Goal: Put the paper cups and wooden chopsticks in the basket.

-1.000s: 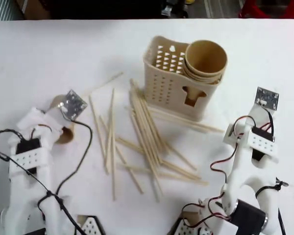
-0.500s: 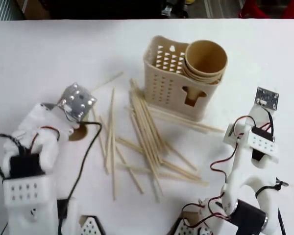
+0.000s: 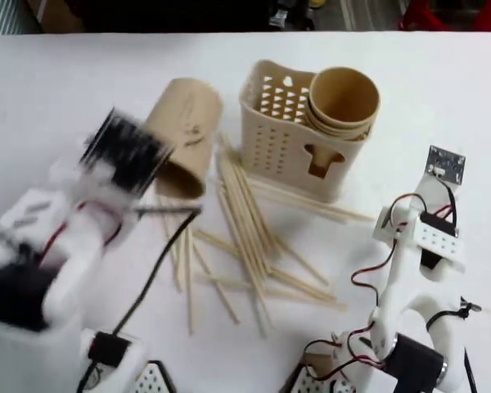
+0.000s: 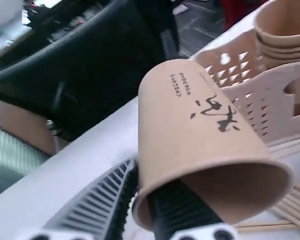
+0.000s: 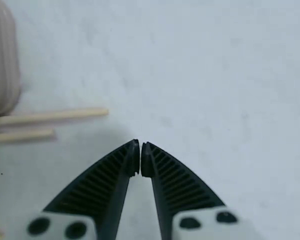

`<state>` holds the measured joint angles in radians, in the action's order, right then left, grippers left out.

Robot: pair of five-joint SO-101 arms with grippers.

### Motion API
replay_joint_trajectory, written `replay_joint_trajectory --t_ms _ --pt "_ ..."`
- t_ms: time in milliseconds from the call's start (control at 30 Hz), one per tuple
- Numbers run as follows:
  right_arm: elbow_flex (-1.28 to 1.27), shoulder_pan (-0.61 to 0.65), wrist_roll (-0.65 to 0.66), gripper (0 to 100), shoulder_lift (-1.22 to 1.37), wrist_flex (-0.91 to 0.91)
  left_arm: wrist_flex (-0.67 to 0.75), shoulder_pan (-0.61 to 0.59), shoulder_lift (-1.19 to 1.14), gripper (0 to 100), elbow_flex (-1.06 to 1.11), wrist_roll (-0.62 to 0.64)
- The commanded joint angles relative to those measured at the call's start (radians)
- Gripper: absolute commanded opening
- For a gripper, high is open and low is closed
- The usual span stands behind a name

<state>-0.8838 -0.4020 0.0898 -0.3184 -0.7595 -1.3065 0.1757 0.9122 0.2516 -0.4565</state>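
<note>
You're holding a paper cup [image 3: 186,129] in your left gripper [image 4: 150,197], pinching its wall at the rim. One black finger [image 4: 177,212] is sitting inside the mouth and the other [image 4: 105,207] is pressing on the outside. That grip suits a thin, hollow thing: you're clamping a single wall, not squeezing the whole body, so the cup is likely keeping its round shape.

The cup's long axis is running straight out from the hand. Its open mouth is facing back toward your wrist and its closed base is pointing away, past the fingertips. It's lying tilted closer to flat than upright, and it looks to be off the table [image 3: 57,82].

The basket [image 3: 288,155] is standing just beyond the cup, on the side of your hand toward the other arm, and the two look apart. It's already holding a stack of paper cups [image 3: 344,98], mouths up. To nest this one, I judge you're going to need the base turned downward first.

The wooden chopsticks [image 3: 245,221] are lying scattered on the table below and beside your hand, none in the basket as far as I can see.

Your right gripper [image 5: 140,159] is sitting closed on nothing over bare table, with two chopstick ends [image 5: 50,117] near its tips.
</note>
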Motion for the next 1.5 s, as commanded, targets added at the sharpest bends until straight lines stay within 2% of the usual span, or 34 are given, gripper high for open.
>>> replay_joint_trajectory --t_ms 0,300,700,867,1067,1233,1300,1467 --pt "0.006 0.010 0.003 2.5 -0.030 0.015 -0.048 0.117 -0.216 2 -0.267 0.052" --pt "0.006 0.010 0.003 2.5 -0.030 0.015 -0.040 0.283 -0.556 2 -0.597 0.060" --pt "0.008 0.010 0.003 2.5 -0.030 0.015 -0.063 0.335 -0.975 2 -0.927 0.061" --pt "0.008 0.010 0.003 2.5 -0.030 0.016 -0.112 0.380 -1.055 2 -1.031 0.060" --pt "0.009 0.010 0.003 2.5 -0.030 0.016 -0.118 0.380 -1.124 2 -1.117 0.058" --pt "0.009 0.010 0.003 2.5 -0.030 0.016 -0.118 0.378 -1.144 14 -1.129 0.066" --pt "0.009 0.010 0.003 2.5 -0.030 0.016 -0.112 0.377 -1.142 17 -1.131 0.118" --pt "0.009 0.010 0.003 2.5 -0.030 0.016 -0.118 0.358 -1.150 18 -1.174 0.138"
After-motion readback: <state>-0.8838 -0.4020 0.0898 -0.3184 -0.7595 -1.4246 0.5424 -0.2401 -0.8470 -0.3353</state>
